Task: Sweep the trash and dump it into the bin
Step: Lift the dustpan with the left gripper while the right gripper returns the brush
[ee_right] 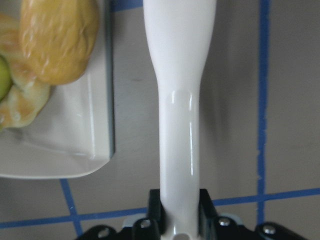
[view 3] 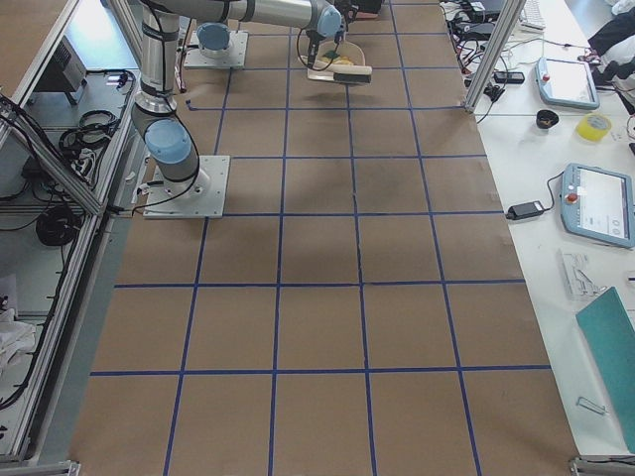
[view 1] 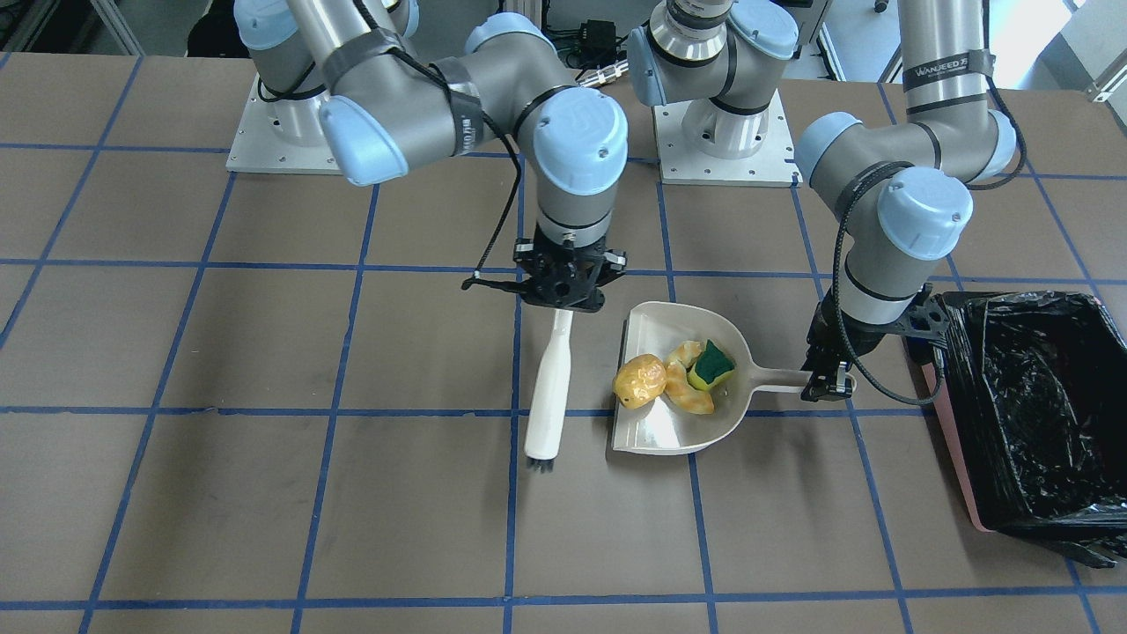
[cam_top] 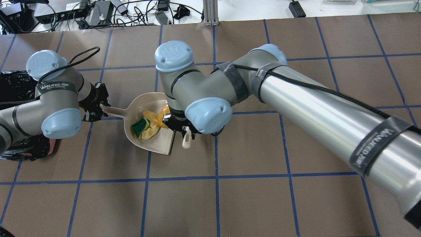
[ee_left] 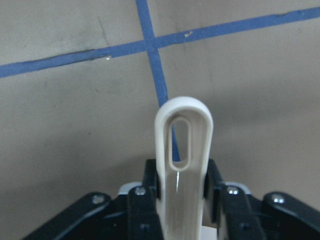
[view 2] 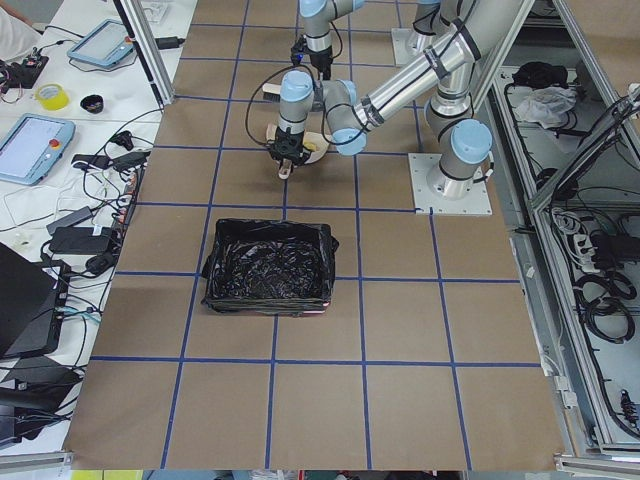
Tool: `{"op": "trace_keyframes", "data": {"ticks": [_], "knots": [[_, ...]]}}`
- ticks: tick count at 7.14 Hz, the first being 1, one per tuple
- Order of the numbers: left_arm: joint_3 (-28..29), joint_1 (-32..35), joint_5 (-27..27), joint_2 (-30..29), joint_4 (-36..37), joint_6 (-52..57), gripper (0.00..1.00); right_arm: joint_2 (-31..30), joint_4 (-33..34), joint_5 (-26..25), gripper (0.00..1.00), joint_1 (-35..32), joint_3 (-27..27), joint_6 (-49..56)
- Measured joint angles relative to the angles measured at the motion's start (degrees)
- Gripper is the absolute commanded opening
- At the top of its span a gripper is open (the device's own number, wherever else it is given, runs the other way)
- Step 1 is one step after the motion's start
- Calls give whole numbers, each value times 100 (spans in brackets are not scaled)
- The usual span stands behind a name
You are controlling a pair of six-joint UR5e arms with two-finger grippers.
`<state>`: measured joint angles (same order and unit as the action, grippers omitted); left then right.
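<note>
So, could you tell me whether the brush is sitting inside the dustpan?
No, the brush is beside the dustpan, outside its edge, held by the right pincer.

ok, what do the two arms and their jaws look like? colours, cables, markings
Left arm and right arm match: silver-grey tubes, pale blue round joint caps, black bands marked WANJEED, a black cable strapped along the outside down to each wrist. The jaws are black, open-framed metal linkage with visible screws.
</note>
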<state>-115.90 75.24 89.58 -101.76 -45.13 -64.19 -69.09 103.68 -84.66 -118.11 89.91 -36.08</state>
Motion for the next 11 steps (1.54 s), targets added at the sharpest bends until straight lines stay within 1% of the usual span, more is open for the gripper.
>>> {"op": "trace_keyframes", "data": {"ticks": [1, 3, 5, 6, 8, 9, 10, 11], "knots": [[208, 0, -121, 27, -386, 2, 0, -187, -169, -177, 0, 367, -5, 438], [485, 0, -203, 50, -878, 5, 0, -313, -307, -514, 0, 793, 3, 1081], [616, -28, -438, 90, -1117, 6, 0, -337, -511, -817, 0, 1277, 3, 1682], [788, -51, -529, 106, -1344, 9, 0, -339, -561, -879, 0, 1540, 11, 1927], [1343, -82, -806, 117, -2015, 11, 0, -329, -583, -990, 0, 1830, 30, 2323], [1601, -92, -933, 122, -2290, 11, 0, -288, -549, -1076, 0, 2057, 35, 2701], [1760, -95, -1074, 133, -2427, 10, 0, -228, -517, -1172, 0, 2355, 38, 3042], [1861, -109, -1268, 159, -2482, 1, 0, -167, -497, -1414, 0, 2581, 42, 3299]]}}
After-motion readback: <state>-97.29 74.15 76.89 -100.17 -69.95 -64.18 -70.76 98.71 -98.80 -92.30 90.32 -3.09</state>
